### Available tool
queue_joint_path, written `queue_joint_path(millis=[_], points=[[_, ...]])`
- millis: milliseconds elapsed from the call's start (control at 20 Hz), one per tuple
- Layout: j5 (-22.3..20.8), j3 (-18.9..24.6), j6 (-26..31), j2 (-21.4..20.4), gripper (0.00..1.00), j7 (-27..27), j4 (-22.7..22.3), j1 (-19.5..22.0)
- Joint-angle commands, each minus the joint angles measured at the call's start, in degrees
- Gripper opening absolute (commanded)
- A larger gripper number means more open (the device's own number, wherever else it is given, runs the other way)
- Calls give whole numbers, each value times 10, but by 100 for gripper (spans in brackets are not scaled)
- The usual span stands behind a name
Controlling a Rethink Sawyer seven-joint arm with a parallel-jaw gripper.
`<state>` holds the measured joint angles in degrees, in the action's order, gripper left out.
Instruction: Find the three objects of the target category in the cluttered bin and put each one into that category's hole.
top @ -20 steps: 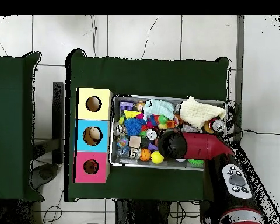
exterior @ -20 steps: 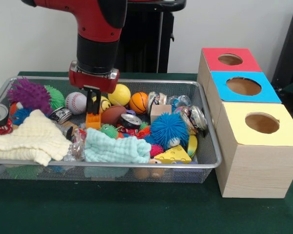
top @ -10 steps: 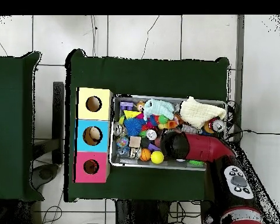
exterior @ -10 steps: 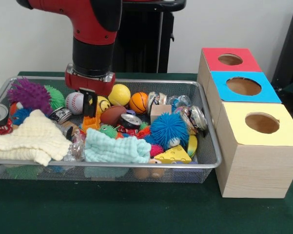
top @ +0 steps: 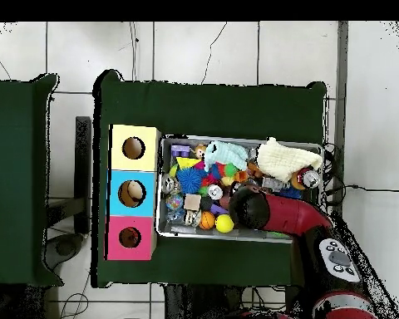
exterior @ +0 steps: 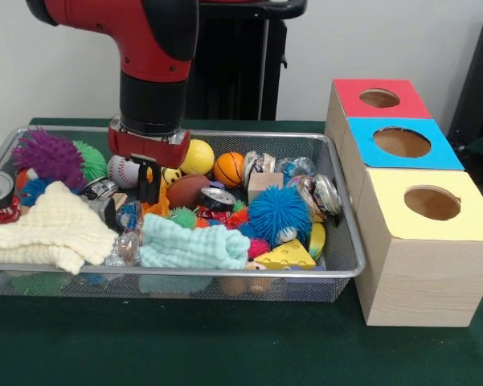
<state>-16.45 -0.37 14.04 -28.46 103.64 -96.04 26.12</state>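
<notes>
The silver wire-mesh bin (exterior: 225,272) is full of toys, balls, cloths and cans. My gripper (exterior: 150,183) hangs from the red arm and is low in the bin's back left part. It is between a baseball (exterior: 119,170) and a brown football (exterior: 185,191), just above an orange piece (exterior: 156,209). Its tips are sunk in the clutter. Three wooden boxes stand right of the bin, with a red top (exterior: 379,98), a blue top (exterior: 402,142) and a yellow top (exterior: 431,203). Each top has a round hole. In the overhead view the arm (top: 278,214) covers the gripper.
A yellow ball (exterior: 197,157), a small basketball (exterior: 228,169), a blue spiky ball (exterior: 279,213), a purple spiky ball (exterior: 48,157), a cream cloth (exterior: 48,229), a mint cloth (exterior: 189,245) and a cheese wedge (exterior: 285,256) fill the bin. Cans lie at both ends. The table has a green cover.
The gripper has come down into the clutter, ending beside the baseball. The objects in the bin have barely moved.
</notes>
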Motion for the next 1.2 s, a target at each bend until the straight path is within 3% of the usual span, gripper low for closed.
queue_joint_path(millis=[50,400,550,900,1200], points=[[49,50,-91,102,0,173,-127,-10],[116,39,-116,110,0,191,-140,-49],[156,46,-166,119,0,219,-158,-67],[183,49,-229,147,0,208,-159,-65],[197,51,-191,133,0,187,-168,-61]])
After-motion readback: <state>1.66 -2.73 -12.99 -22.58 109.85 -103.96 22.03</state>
